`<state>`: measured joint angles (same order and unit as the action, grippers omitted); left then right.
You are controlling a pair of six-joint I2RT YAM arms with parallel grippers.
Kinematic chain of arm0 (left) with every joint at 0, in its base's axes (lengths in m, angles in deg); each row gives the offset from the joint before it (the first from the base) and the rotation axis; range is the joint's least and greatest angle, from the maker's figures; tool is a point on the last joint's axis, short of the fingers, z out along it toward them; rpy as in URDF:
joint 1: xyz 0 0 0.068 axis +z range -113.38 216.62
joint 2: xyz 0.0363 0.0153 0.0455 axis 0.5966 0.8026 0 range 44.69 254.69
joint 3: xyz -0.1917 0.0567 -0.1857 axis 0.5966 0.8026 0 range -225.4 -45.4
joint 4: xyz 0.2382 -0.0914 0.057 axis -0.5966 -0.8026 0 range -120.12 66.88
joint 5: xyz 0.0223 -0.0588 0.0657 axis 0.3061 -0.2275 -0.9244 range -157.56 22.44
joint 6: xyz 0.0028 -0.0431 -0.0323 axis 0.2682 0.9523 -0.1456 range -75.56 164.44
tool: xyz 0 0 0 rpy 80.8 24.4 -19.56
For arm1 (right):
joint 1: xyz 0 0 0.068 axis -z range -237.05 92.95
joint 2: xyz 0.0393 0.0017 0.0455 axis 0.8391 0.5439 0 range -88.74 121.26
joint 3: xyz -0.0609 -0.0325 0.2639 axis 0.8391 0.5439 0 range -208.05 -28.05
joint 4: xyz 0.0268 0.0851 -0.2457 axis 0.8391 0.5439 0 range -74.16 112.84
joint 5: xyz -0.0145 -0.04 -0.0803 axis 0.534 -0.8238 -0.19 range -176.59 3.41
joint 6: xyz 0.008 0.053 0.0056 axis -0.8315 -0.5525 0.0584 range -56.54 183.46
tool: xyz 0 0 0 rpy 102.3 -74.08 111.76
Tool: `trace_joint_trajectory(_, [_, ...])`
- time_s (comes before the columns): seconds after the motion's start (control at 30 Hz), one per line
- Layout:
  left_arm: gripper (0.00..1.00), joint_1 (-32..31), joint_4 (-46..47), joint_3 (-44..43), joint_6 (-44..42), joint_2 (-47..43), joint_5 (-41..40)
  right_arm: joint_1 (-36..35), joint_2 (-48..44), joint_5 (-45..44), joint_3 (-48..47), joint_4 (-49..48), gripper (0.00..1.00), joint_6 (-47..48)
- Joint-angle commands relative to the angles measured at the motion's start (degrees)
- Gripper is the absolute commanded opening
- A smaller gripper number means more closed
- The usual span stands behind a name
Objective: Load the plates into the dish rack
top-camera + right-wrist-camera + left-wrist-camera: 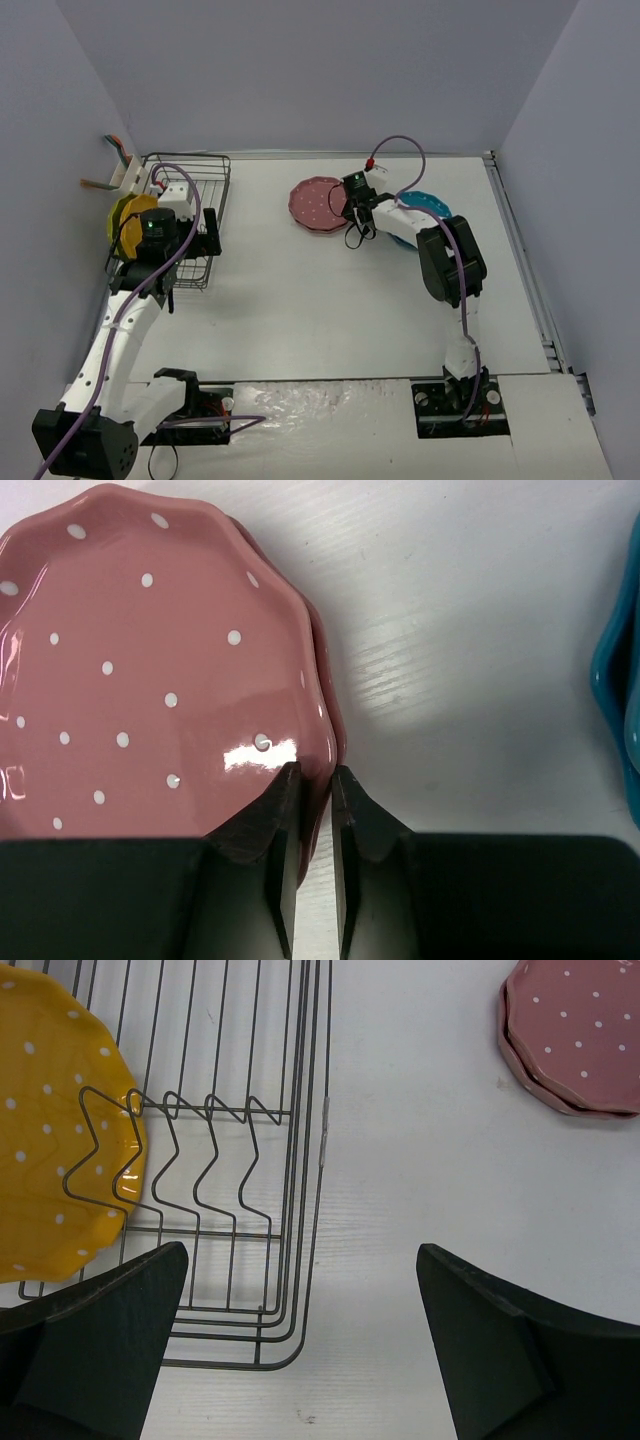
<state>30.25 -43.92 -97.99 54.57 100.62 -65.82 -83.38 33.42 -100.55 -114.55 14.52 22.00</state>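
Observation:
The black wire dish rack (pixel 195 190) stands at the far left, and a lime-yellow plate (pixel 117 218) and an orange-yellow plate (pixel 137 213) stand in its left end. My left gripper (pixel 200 240) hovers open and empty over the rack's near right corner (pixel 290 1340); the orange-yellow plate (pixel 50 1130) shows at the left of its wrist view. Two pink plates (pixel 315 205) lie stacked mid-table. My right gripper (pixel 315 785) is shut on the pink stack's right rim (pixel 150 680). A turquoise plate (pixel 428 203) lies partly hidden under the right arm.
A white utensil caddy (pixel 128 172) sits on the rack's far left corner. Grey walls close in the table on the left, back and right. The pink stack (pixel 580 1040) is to the right of the rack. The turquoise plate's edge (pixel 620 710) lies right of my right gripper.

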Motion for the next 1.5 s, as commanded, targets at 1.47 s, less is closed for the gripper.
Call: trace_joint_trajectory(1.47, [0.97,-0.3,2.5,-3.3,0.1,0.5,0.6,4.9,-15.8,12.6,14.7,-5.0,0.39,0.9])
